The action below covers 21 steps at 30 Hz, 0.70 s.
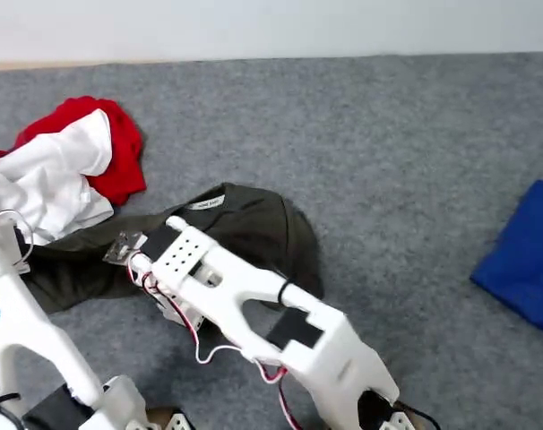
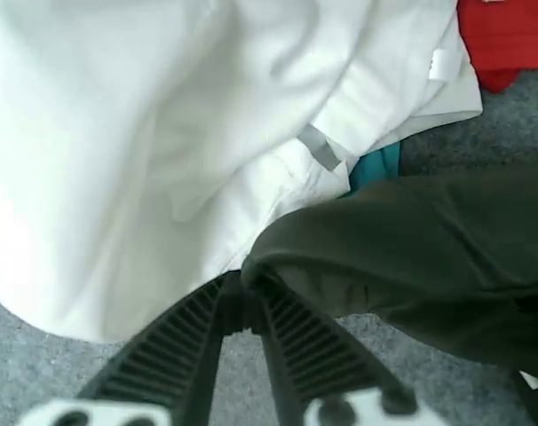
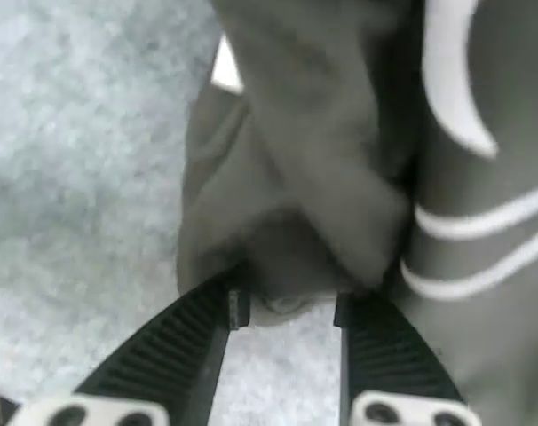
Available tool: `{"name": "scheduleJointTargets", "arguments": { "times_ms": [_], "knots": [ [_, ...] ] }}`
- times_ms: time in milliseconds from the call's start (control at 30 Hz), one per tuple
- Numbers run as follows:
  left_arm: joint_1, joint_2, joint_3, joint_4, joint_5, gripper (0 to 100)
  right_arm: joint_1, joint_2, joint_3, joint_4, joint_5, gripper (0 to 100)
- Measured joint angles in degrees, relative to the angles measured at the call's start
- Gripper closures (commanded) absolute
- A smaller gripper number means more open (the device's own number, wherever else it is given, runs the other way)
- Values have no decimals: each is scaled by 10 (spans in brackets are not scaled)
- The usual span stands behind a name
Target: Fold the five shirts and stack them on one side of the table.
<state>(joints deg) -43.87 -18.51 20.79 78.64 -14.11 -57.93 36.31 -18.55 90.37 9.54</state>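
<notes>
The green shirt (image 1: 254, 233) is lying crumpled left of the middle of the table (image 1: 388, 134). Its left end is touching the white shirt (image 1: 47, 179), which is overlapping the red shirt (image 1: 119, 143), and the blue shirt (image 1: 527, 255) is sitting well apart at the right edge. The left claw (image 2: 245, 297) is pinching a thin edge of the green shirt, with its jaws almost meeting. The right claw (image 3: 284, 311) is closing on a thick bunch of the same cloth, its jaws still part open. The arms seem to be pulling the green shirt free and spreading it flat for folding. To do that well, they should be drawing apart evenly and low, dragging the shirt toward the bare table and away from the pile. The left pinch is looking shallow, so a hard tug is risking a slip. Teal cloth (image 2: 375, 167), perhaps the fifth shirt, is peeking out between the white and green shirts and may get dragged along.
</notes>
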Motion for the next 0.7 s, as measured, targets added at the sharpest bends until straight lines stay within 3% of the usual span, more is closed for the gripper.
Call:
{"name": "scheduleJointTargets", "arguments": {
  "times_ms": [167,500,700],
  "knots": [
    [0,0,0,0,1,995,1,57,-55,7,0,997],
    [0,-2,0,0,1,995,48,69,-122,100,19,988],
    [0,-2,0,2,1,995,125,-46,-122,101,53,988]
  ]
}}
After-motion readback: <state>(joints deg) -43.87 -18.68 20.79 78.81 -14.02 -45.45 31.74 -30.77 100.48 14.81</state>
